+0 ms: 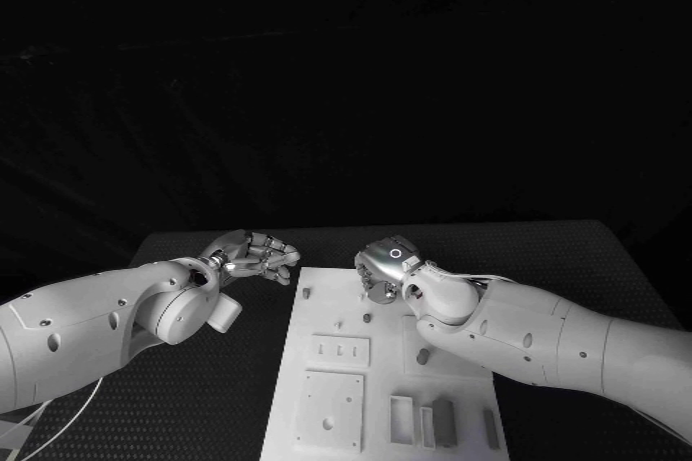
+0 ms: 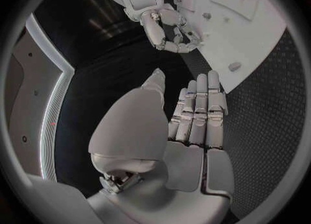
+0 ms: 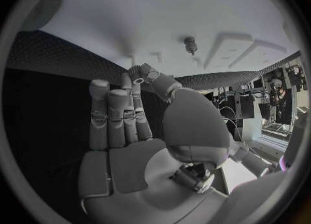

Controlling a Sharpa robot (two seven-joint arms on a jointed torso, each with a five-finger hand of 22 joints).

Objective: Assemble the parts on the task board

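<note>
In the head view, the task board (image 1: 378, 381) lies in the middle of the table (image 1: 577, 251). The right hand (image 1: 387, 266) hangs over the board's far end, its fingers curled down toward the plate; whether they hold a part I cannot tell here. The left hand (image 1: 257, 256) is just beside the board's far left corner, fingers bent loosely, with nothing in them.

In the left wrist view, the left hand (image 2: 194, 120) has its fingers straight and close together, holding nothing. Beyond its fingertips, the right hand (image 2: 165, 32) curls over the board's edge, and a small part (image 2: 235, 66) lies on the board (image 2: 259, 22) near it.

In the right wrist view, the right hand (image 3: 129, 120) shows straight fingers, apparently with a small part held between thumb and fingertip. A small peg (image 3: 189, 42) stands on the board (image 3: 194, 11) beyond the fingertips.

To do this step well, I think the right hand should lower the held part slowly, centred over the peg.
</note>
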